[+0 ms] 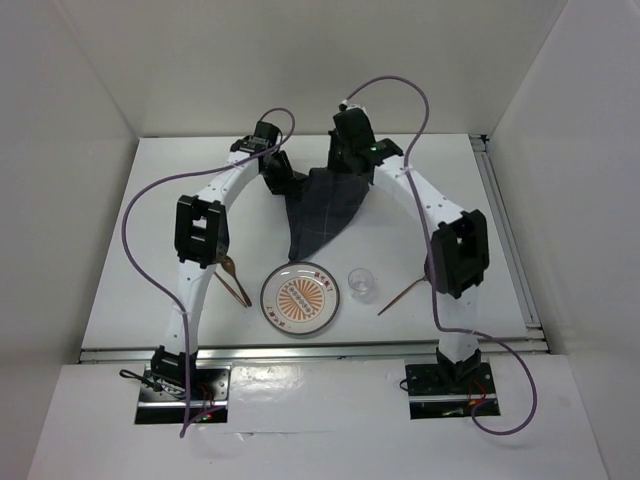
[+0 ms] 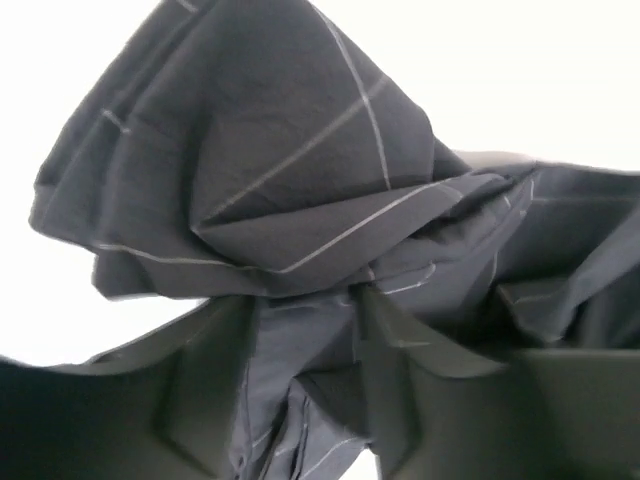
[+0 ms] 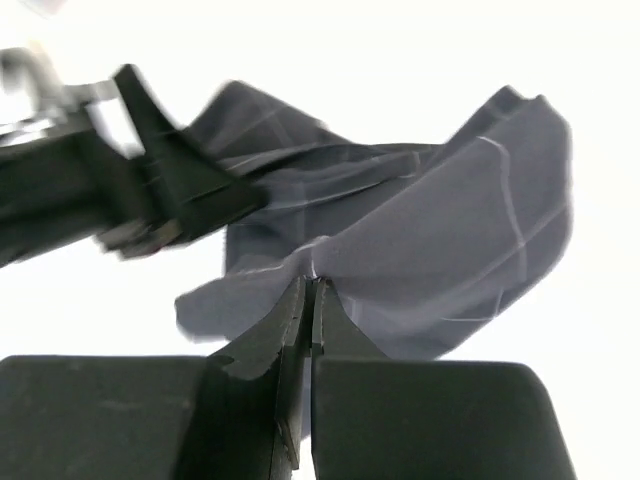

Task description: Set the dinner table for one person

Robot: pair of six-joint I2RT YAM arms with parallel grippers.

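Over the far half of the white desk (image 1: 120,300), the right pincer (image 3: 310,282) was pinched tight on an edge of the dark grid-lined cloth (image 1: 325,205), and the left pincer (image 2: 308,300) near it was half open, closing on a thick bunch of the same cloth. From the right pincer, the cloth draped down toward the desk's middle. Nearer the bases lay a patterned plate (image 1: 300,298), a clear cup (image 1: 362,282) just right of it, a bronze utensil (image 1: 235,280) left of the plate and a thin utensil (image 1: 405,295) right of the cup.
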